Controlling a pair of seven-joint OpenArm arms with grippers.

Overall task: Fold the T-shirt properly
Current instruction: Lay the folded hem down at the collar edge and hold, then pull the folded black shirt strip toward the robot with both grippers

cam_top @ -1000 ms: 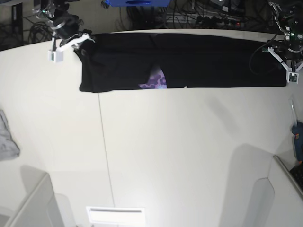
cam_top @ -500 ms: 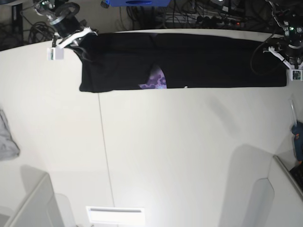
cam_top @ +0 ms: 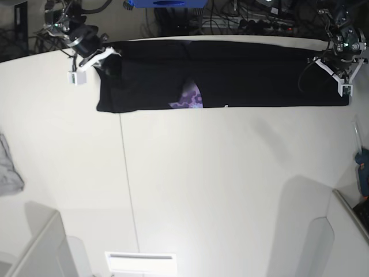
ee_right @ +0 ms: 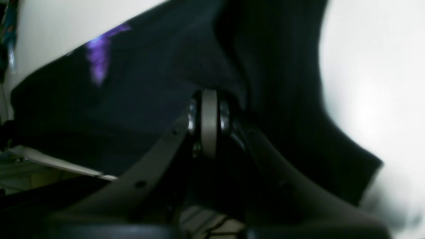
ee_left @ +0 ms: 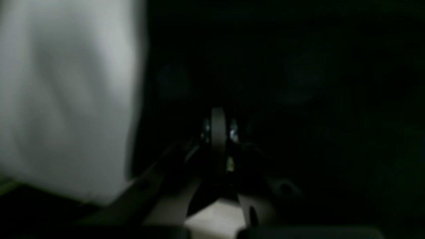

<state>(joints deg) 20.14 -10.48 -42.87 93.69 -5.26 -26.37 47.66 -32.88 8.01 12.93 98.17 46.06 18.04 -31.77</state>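
The black T-shirt [cam_top: 242, 72] lies stretched as a long band along the far edge of the white table [cam_top: 219, 190], folded lengthwise, with a small patch of purple print [cam_top: 188, 99] showing at its near edge left of the middle. The right gripper [cam_top: 102, 60] sits at the shirt's far corner on the base view's left, its jaws clenched on the black cloth, which bunches around the fingertips in the right wrist view. The left gripper [cam_top: 334, 70] sits at the opposite end, jaws closed; its wrist view is dark, with black fabric around the tips, so it appears pinched on the T-shirt. A small light grey cloth [cam_top: 8, 167] rests at the table's left edge, well apart.
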